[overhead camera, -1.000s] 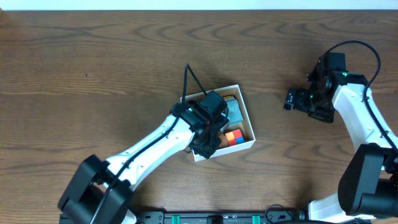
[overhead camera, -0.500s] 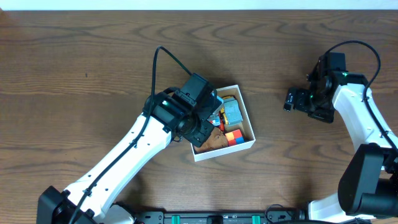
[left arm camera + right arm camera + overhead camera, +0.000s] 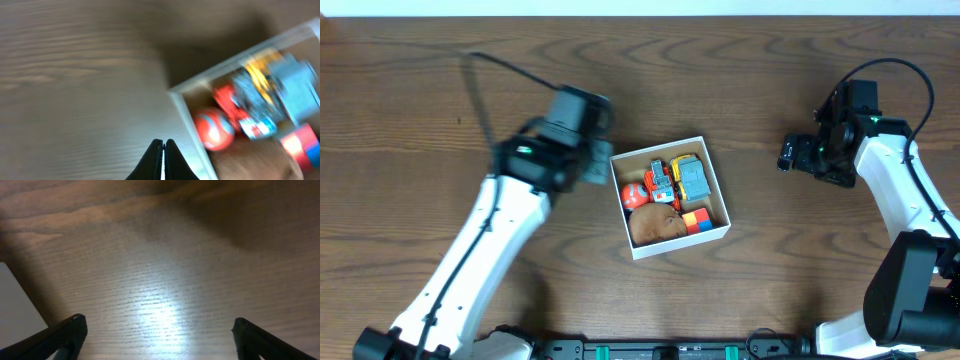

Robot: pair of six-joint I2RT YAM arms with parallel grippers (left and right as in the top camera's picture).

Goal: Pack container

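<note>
The container (image 3: 718, 181) is a small white-walled box at mid table. It holds a red ball (image 3: 634, 195), toy vehicles (image 3: 678, 178), a brown lump (image 3: 656, 226) and a red, orange and blue block (image 3: 696, 221). My left gripper (image 3: 588, 163) is shut and empty, just left of the box's left wall. In the left wrist view its closed fingertips (image 3: 163, 145) hover over bare wood beside the box wall (image 3: 192, 131), with the ball (image 3: 214, 129) beyond. My right gripper (image 3: 788, 156) is open and empty, well right of the box; its wrist view shows the fingers (image 3: 159, 325) spread over wood.
The table (image 3: 440, 90) is dark brown wood. A white corner (image 3: 15, 310) shows at the left edge of the right wrist view. My left arm runs from the front left edge up to the box.
My left gripper has lifted out of the container and swung left, uncovering its contents. The right arm has barely moved.
</note>
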